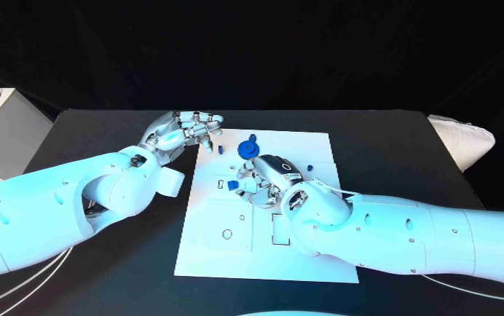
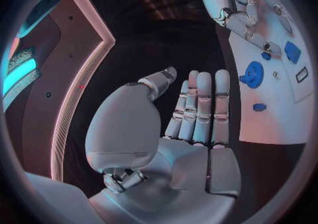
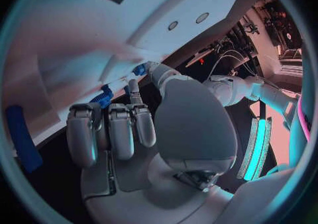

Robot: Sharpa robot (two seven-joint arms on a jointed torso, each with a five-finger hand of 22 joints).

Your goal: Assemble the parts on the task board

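The white task board (image 1: 263,250) lies in the middle of the black table. A blue gear (image 1: 247,148) stands near its far edge and shows as the blue gear (image 2: 252,74) in the left wrist view. A small blue block (image 1: 233,184) lies on the board by my right hand's fingertips. My right hand (image 1: 269,178) hovers over the board's middle, fingers loosely bent, nothing between them. In the left wrist view the blue block (image 2: 292,52) lies apart from the right hand (image 2: 235,7). My left hand (image 1: 193,128) is at the board's far left corner, its fingers (image 2: 199,107) straight and holding nothing.
Another small blue part (image 2: 259,107) lies on the board near the gear. Rectangular and round slots (image 1: 228,234) are cut in the board's near half. A white bundle (image 1: 467,137) sits at the table's right edge.
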